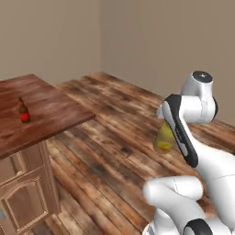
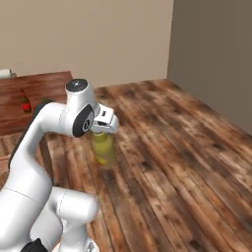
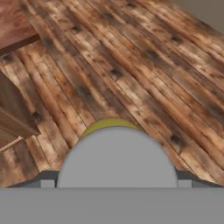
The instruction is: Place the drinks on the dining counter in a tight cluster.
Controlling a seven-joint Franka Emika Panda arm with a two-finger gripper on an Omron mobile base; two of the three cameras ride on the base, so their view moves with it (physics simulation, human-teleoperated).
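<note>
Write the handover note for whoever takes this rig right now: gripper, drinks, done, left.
Gripper: jaws wide around the olive-yellow bottle, carried upright in the air above the wood floor; its grey cap sits right under the hand camera.
Dark brown bottle: upright on the dining counter, ahead and to the left of the arm.
Done: one drink on the counter, second one in hand.
Left: bring the olive-yellow bottle to the counter, set it close beside the brown one, then gather any other drinks.

Worn plank wood floor (image 1: 114, 137) in mottled brown tones running across the room, plain beige wall (image 1: 50, 36) behind, darker grey-beige wall (image 2: 211, 54) meeting it at a corner, small pale object (image 2: 5, 73) at the far left edge, too small to identify
</note>
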